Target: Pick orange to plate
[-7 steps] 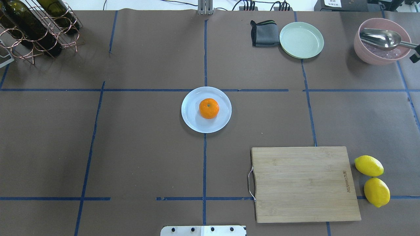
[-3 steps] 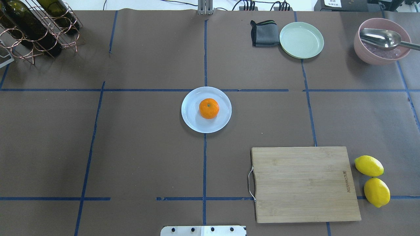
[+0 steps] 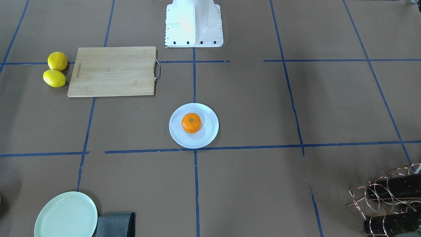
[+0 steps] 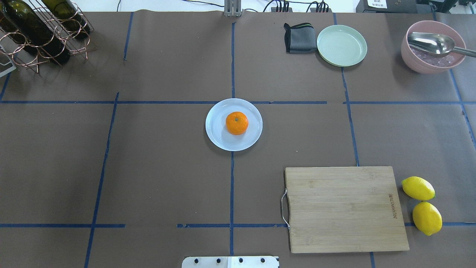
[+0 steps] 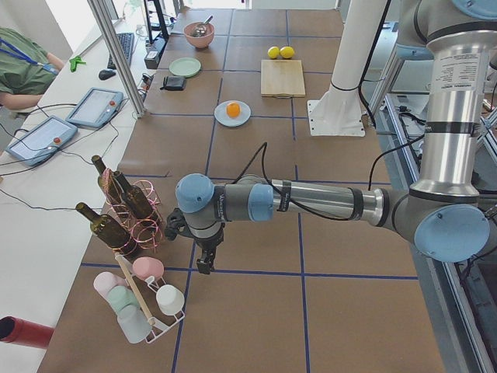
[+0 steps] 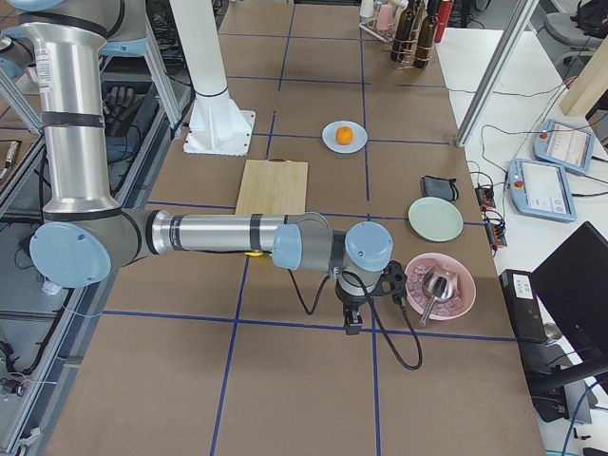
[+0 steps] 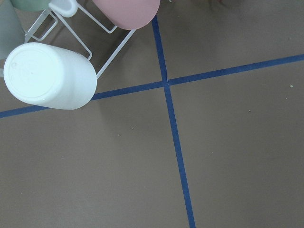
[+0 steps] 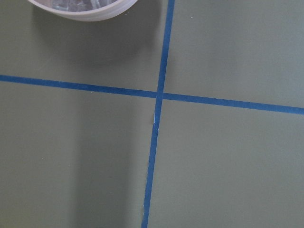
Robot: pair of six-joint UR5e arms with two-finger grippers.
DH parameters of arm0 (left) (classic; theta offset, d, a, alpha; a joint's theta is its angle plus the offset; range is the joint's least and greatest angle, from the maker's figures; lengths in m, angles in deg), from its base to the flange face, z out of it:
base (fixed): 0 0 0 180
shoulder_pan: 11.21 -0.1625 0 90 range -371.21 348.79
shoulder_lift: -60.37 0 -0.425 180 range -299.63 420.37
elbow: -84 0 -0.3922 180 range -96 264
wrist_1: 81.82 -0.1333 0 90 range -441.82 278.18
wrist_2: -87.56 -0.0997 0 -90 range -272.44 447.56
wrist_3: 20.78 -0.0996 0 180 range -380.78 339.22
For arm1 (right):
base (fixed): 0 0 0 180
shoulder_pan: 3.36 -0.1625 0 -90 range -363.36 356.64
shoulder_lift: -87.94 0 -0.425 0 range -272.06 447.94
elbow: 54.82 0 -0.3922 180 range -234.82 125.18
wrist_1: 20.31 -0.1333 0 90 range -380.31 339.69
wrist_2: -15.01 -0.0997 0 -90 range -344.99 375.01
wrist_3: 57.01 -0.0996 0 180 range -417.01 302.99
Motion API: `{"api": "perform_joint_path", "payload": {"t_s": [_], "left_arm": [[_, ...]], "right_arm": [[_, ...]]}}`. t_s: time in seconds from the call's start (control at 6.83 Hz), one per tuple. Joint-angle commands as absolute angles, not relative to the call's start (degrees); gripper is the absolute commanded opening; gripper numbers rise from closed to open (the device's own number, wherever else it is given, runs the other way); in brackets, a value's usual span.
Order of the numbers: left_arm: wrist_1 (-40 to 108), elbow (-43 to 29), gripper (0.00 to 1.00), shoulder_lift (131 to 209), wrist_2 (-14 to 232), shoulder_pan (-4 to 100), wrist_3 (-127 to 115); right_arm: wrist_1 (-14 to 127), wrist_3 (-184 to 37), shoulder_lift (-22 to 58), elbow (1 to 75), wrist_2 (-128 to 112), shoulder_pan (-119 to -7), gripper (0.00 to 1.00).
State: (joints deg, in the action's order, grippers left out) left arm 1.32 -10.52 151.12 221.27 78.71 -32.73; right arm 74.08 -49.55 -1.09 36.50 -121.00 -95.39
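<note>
The orange (image 4: 237, 123) rests on the white plate (image 4: 215, 138) at the middle of the table, stem dot up; it also shows in the front-facing view as the orange (image 3: 191, 122) on the plate (image 3: 208, 135). No gripper is near it. My left gripper (image 5: 203, 264) hangs far off at the table's left end, beside a cup rack (image 5: 144, 299), and I cannot tell whether it is open or shut. My right gripper (image 6: 353, 323) hangs at the right end next to the pink bowl (image 6: 456, 290), and its state cannot be told either.
A wooden cutting board (image 4: 346, 208) lies front right with two lemons (image 4: 418, 188) beside it. A pale green plate (image 4: 341, 45), a grey cloth (image 4: 299, 38) and the pink bowl with a spoon (image 4: 433, 46) sit at the back right. A bottle rack (image 4: 41, 33) stands back left.
A dark piece of the right gripper at the overhead view's right edge, near the pink bowl, has left that view. The orange and the plate have not moved.
</note>
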Motion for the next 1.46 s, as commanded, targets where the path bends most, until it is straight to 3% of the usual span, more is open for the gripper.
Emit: {"api": "perform_joint_path", "payload": {"t_s": [0.0, 1.32], "left_arm": [[1.32, -10.48, 1.00, 151.16, 221.24, 78.70, -32.73], [1.41, -10.13, 1.00, 149.32, 221.85, 78.70, -27.31]], "right_arm": [[69.78, -55.86, -2.41, 36.23, -121.13, -95.47, 1.00], [69.78, -56.05, -2.41, 36.41, -121.57, -95.47, 1.00]]}}
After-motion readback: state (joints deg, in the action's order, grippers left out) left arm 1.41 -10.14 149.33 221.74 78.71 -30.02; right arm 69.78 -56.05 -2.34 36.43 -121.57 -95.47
